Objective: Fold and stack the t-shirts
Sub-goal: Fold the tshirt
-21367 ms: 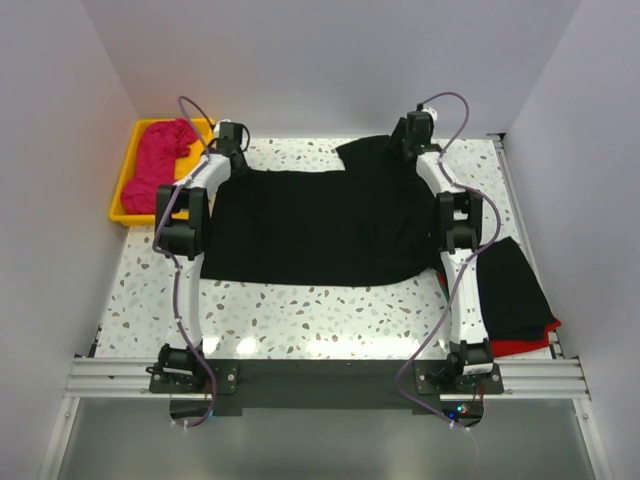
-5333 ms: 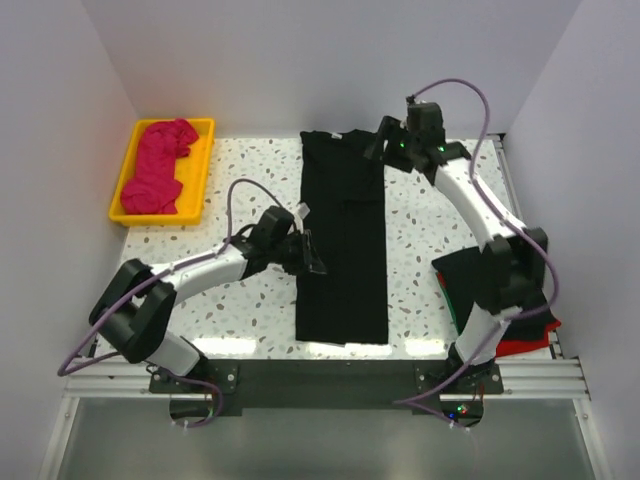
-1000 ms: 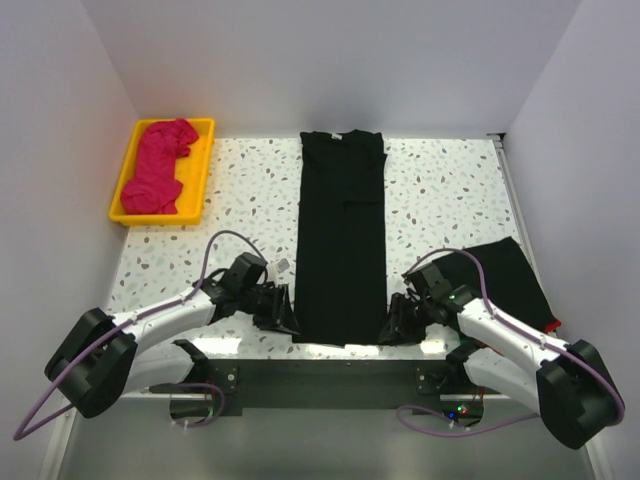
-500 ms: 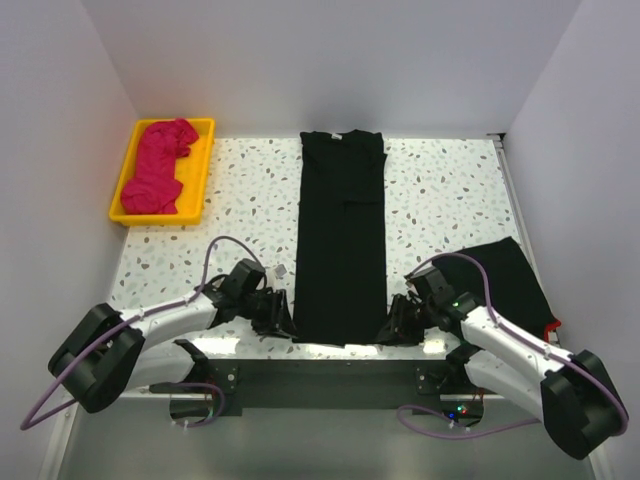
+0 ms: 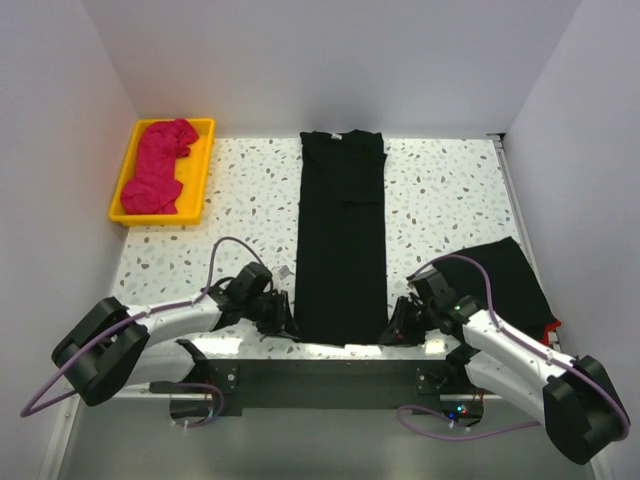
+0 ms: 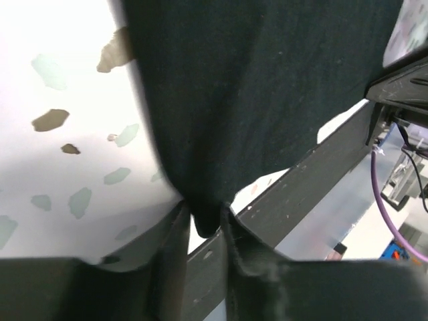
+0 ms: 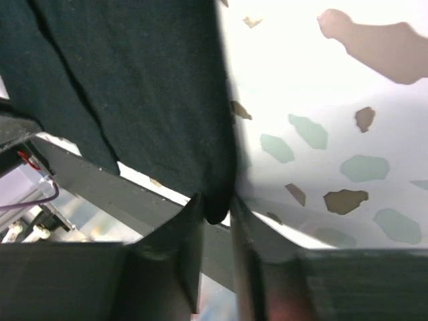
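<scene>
The black shirt (image 5: 342,240) lies folded into a long narrow strip down the middle of the surface (image 5: 440,200). Its collar end is at the far edge and its hem is at the near edge, just short of the dark rail (image 5: 330,385). Both long edges run straight.

The left claw (image 5: 283,322) sits at the near left hem corner. In the left wrist view its fingers (image 6: 170,257) are pressed in on the cloth corner, pinching it. The right claw (image 5: 395,325) sits at the near right hem corner. Its fingers (image 7: 187,251) likewise pinch the cloth tip between them. Both arms lie low along the near edge.

Bare speckled surface shows on both sides of the strip. On the left it runs to the yellow tray (image 5: 128,170), which holds the pink shirt (image 5: 160,165) at the far left corner. On the right it runs to the stack of folded shirts (image 5: 515,285) at the right edge, black over red, just beside the right arm.

Compared with one second ago, both claws have stayed at the hem corners and narrowed. The strip, the tray and the stack have not shifted.
</scene>
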Robot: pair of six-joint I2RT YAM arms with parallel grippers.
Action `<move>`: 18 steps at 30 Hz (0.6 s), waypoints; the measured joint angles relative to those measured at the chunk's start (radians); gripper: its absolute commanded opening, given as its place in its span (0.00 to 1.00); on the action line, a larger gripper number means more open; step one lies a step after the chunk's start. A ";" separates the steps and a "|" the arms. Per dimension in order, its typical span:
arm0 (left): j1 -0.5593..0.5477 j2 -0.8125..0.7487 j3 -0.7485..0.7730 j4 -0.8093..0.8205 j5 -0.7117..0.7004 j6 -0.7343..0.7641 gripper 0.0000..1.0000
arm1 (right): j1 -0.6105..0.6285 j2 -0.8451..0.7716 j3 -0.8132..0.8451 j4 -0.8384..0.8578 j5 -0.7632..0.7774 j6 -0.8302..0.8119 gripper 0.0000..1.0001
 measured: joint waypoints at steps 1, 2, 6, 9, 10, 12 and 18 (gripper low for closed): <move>-0.003 0.000 0.000 -0.001 -0.009 -0.004 0.17 | 0.000 0.000 -0.002 0.001 0.002 0.000 0.16; -0.006 0.001 -0.002 -0.002 -0.019 -0.011 0.12 | 0.000 0.000 -0.005 0.001 0.003 0.001 0.12; -0.030 -0.002 -0.002 -0.003 -0.047 -0.027 0.00 | 0.000 -0.003 -0.010 0.007 0.002 -0.005 0.00; -0.062 -0.015 -0.002 -0.006 -0.076 -0.043 0.00 | 0.000 -0.033 -0.019 0.000 0.001 -0.014 0.00; -0.073 -0.022 -0.002 -0.009 -0.087 -0.048 0.00 | 0.000 -0.054 -0.025 -0.008 0.001 -0.016 0.00; -0.092 -0.038 -0.005 -0.021 -0.103 -0.058 0.00 | 0.002 -0.103 -0.038 -0.030 0.001 -0.019 0.00; -0.145 -0.130 -0.043 -0.064 -0.146 -0.102 0.00 | 0.053 -0.243 -0.057 -0.106 0.004 -0.005 0.00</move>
